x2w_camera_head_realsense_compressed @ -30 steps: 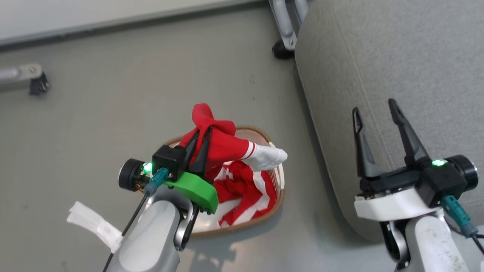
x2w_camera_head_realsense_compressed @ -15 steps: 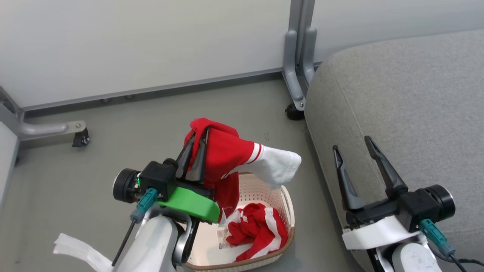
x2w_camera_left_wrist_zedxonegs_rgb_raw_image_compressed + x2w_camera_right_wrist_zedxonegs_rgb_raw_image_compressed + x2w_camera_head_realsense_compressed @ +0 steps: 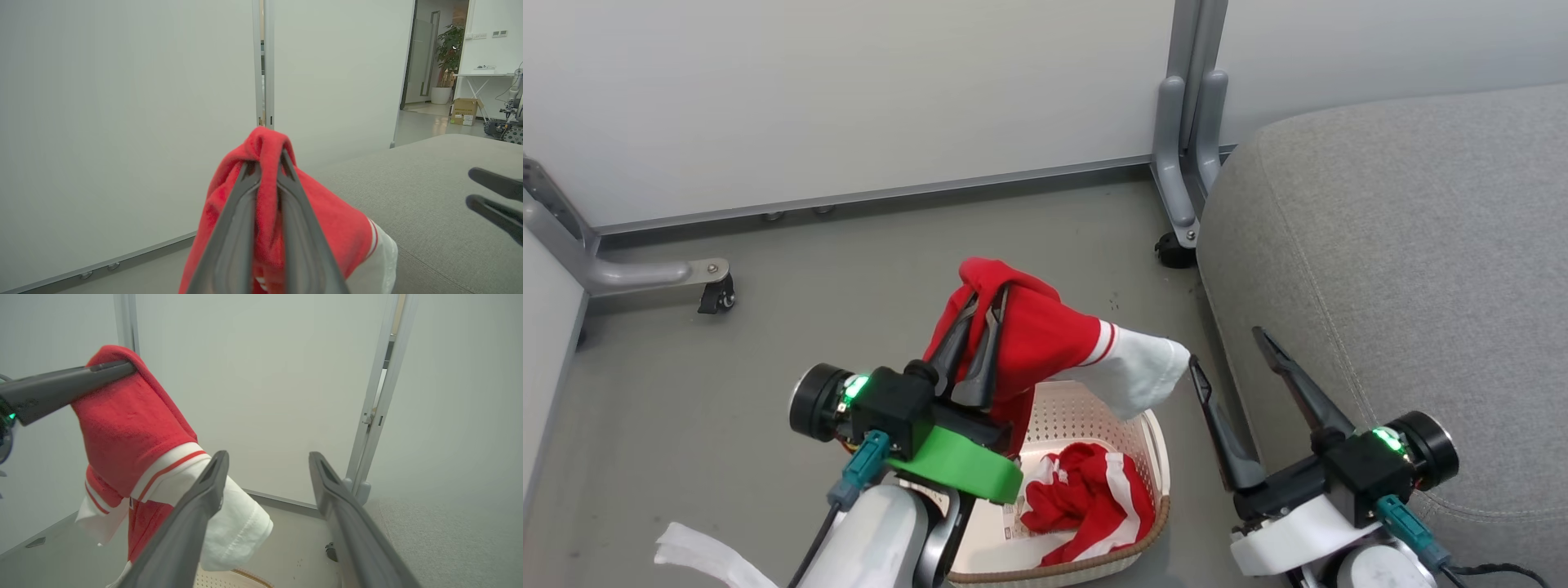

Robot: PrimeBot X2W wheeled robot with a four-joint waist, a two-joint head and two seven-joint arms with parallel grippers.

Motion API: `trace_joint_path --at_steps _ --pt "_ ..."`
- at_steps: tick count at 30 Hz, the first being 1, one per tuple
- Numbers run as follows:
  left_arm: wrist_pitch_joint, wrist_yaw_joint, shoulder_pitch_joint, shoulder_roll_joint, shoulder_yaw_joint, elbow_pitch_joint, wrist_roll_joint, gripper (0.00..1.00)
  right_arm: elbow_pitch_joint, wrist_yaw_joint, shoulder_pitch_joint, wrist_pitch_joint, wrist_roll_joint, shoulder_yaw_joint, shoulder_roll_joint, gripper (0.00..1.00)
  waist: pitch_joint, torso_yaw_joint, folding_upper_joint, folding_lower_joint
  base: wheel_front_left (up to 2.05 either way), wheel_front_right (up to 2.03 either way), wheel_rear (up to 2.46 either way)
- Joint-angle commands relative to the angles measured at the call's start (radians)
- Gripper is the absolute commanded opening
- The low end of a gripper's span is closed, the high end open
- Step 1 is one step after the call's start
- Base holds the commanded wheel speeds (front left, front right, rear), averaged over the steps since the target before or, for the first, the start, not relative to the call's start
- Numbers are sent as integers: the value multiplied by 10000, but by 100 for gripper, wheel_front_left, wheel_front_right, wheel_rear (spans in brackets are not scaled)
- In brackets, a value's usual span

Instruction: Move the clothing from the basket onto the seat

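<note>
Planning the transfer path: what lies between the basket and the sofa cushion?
Bare grey floor, seen in the head view; the open right tool hovers above it.

head: you look down on basket (image 3: 1086, 408), seat (image 3: 1405, 269)
left wrist: close behind red garment (image 3: 327, 228), facing wall (image 3: 122, 122)
right wrist: shares that garment, wall

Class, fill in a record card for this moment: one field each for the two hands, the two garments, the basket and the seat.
left hand: shut on the lifted garment, held above the basket
right hand: open, empty, near the lifted garment's white cuff
lifted garment: red with a white cuff, hanging from the left hand
second garment: red and white, crumpled inside the basket
basket: on the floor, beside the seat
seat: grey cushion, no clothing on the visible part
</note>
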Motion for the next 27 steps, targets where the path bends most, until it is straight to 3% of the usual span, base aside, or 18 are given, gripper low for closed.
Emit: trace_joint_path --at_steps 1,9,27 --pt "-9 -50 82 22 -72 -75 65 0 151 -3 -165 -31 81 235 -166 100 17 6 0 1 0 0 0" --pt "201 -237 -319 14 -785 -491 194 0 721 -6 -735 -31 -305 1222 -861 100 120 26 0 1 0 0 0" --pt "977 -283 -495 229 -1402 -1892 277 0 1818 -5 -1065 -31 -111 1503 -921 100 348 119 0 1 0 0 0"
